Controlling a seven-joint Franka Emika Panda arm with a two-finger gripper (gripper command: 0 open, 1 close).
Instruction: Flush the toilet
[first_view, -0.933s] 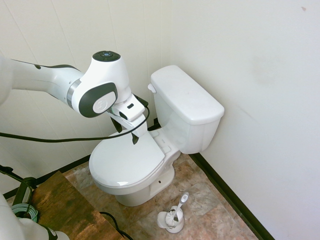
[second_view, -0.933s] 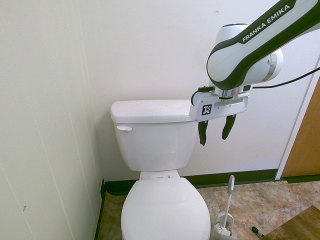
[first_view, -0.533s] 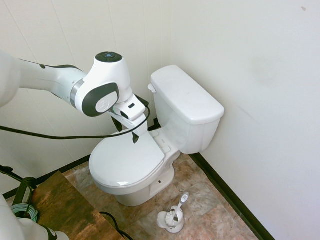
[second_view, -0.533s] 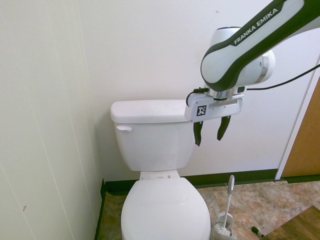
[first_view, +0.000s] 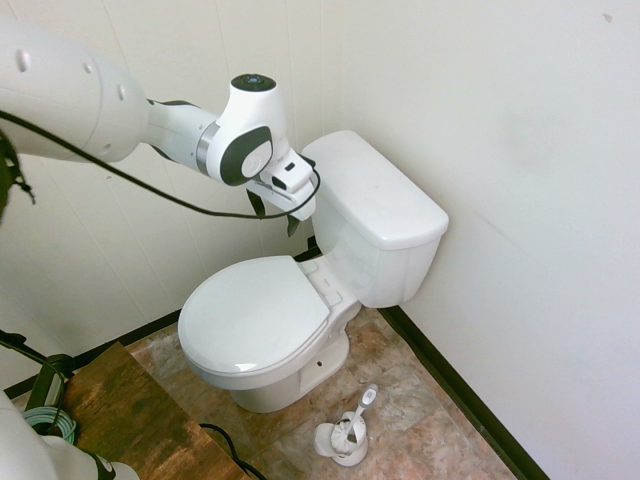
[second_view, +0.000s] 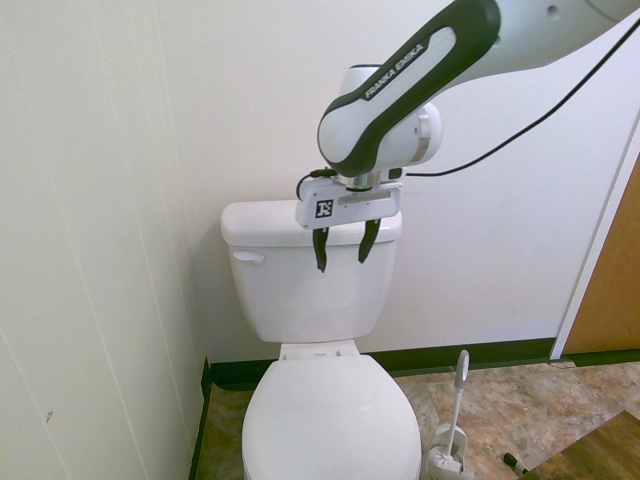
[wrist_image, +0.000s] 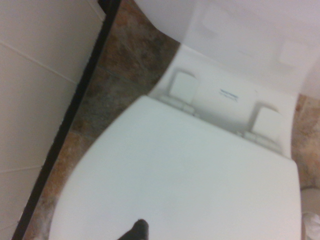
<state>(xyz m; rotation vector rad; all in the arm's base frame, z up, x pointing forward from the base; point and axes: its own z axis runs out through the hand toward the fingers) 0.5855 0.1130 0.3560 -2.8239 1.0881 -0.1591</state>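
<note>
White porcelain fills the scene: the toilet (second_view: 330, 400) stands in the corner, seat lid (first_view: 255, 315) down, tank (second_view: 310, 265) against the wall. Our hand (second_view: 342, 250) hangs before the tank front, pointing down, fingers spread and empty. We judge the step as an approach to the flush lever (second_view: 247, 257) at the tank's wall-side upper corner. We shift sideways, then press down on its free end.

My arm (second_view: 420, 55) reaches across with the wrist bent so my gripper (second_view: 342, 246) (first_view: 272, 214) points straight down, both dark fingers (second_view: 321, 250) spread wide apart, holding nothing.
</note>
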